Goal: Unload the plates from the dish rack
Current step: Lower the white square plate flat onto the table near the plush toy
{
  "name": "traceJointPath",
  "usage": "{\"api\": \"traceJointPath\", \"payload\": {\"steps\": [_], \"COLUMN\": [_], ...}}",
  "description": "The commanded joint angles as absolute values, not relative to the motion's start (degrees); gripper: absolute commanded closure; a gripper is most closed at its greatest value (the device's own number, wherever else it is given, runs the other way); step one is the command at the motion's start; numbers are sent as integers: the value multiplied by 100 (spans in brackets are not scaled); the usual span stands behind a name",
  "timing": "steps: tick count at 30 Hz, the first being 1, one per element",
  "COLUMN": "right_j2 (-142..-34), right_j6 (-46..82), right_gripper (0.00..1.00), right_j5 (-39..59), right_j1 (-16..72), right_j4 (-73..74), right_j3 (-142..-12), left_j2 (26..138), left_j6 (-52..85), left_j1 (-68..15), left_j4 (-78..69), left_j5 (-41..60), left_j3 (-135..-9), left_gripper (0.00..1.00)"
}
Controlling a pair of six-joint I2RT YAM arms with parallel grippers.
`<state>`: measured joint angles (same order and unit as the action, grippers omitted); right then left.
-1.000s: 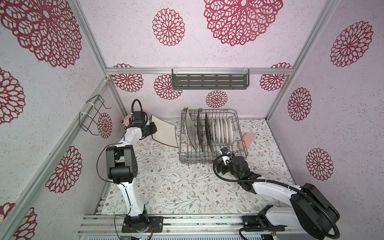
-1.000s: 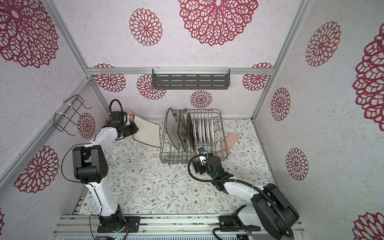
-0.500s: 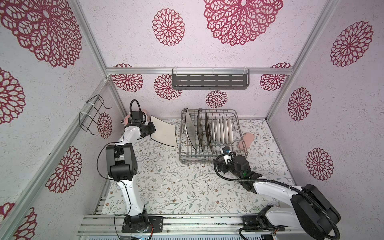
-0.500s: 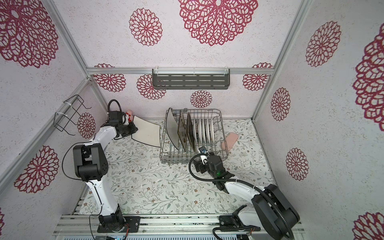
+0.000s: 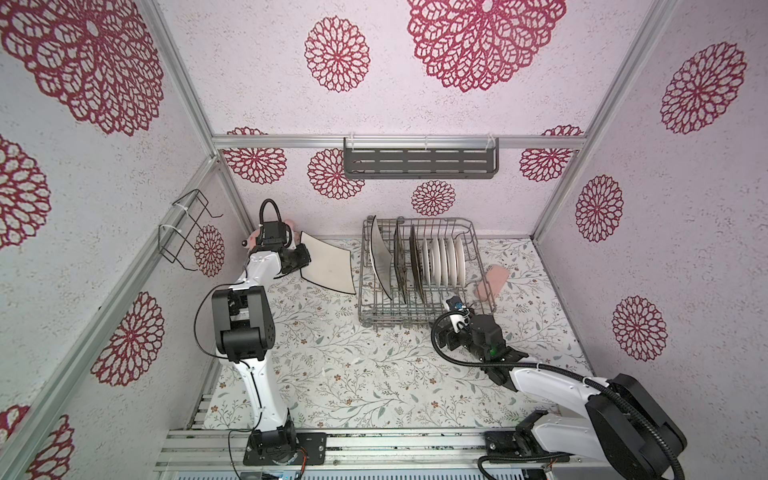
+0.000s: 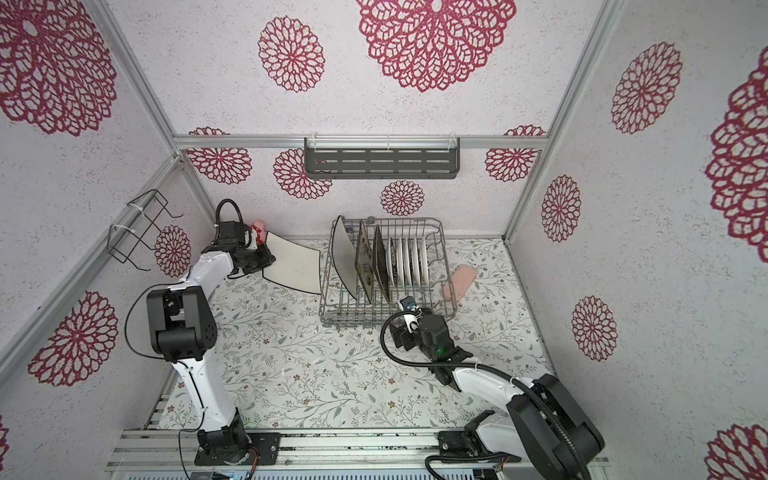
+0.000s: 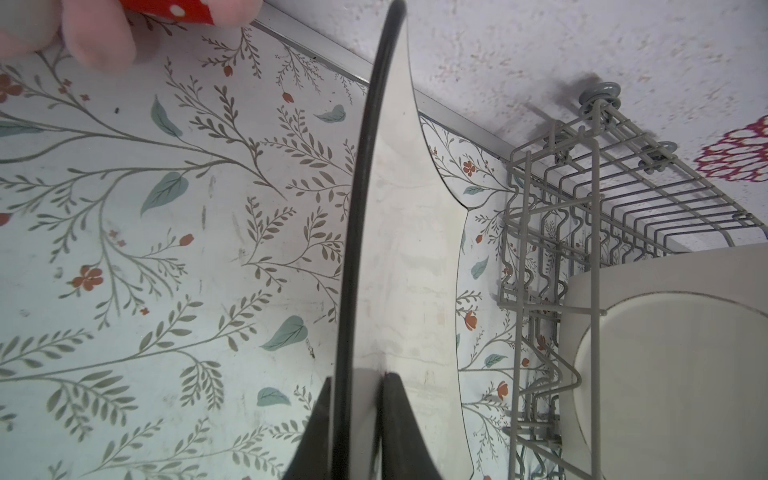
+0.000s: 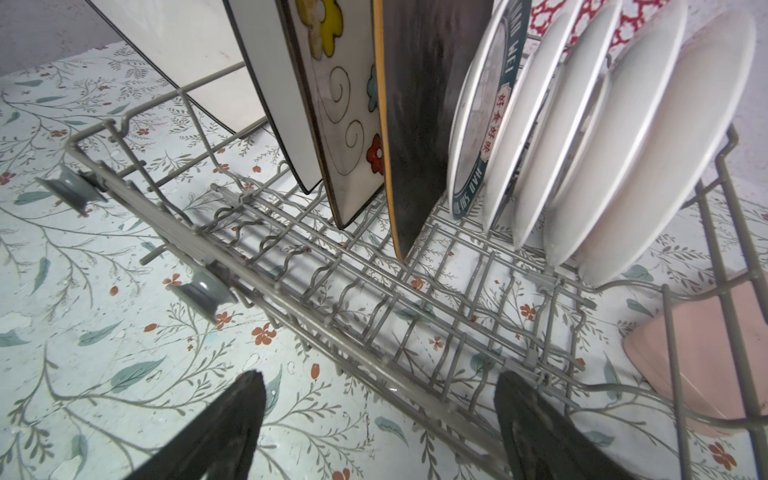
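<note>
One tabletop point(image 5: 332, 374): floral, bears rack point(image 5: 399, 321).
Rack: at back; plates point(image 5: 444, 259) upright inside.
Square plate point(image 5: 328, 266): tilted, just left of rack, outside it.
Left pincer point(image 7: 357, 399): clenched on that plate's rim.
Right pincer point(image 8: 378, 376): released, over rack's front rail.

In a top view my left jaws are pinched on one edge of a white square plate point(image 5: 330, 266), which fans out ahead of them, tilted, toward the dish rack point(image 5: 419, 318) just beyond. My right jaws sit beside that rack's front corner, with the standing plates point(image 5: 442, 262) ahead of them, over the counter point(image 5: 353, 374).
</note>
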<state>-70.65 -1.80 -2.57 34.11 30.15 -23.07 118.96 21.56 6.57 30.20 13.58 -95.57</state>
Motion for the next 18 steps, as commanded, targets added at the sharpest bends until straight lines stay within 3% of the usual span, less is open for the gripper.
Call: {"api": "traceJointPath", "payload": {"steps": [1,12,18], "right_j2": [-6912,-6740,-6642], "right_j6": [-337,-421,-421], "right_gripper": [9,7,7], "right_j5": [-35,-201,-247], "right_j1": [3384,3388,3384], "right_j4": [3145,3220,3226], "right_j3": [-2382,-2291,-2191], "left_j2": [12499,12817,12980], "left_j6": [1222,1143,1086], "left_j1": [704,692,659], "left_j4": [4697,5189,5368], "left_j5": [-800,-1329,-1546], "left_j3": [-9192,-9389,-9501], "left_gripper": [97,86,87]}}
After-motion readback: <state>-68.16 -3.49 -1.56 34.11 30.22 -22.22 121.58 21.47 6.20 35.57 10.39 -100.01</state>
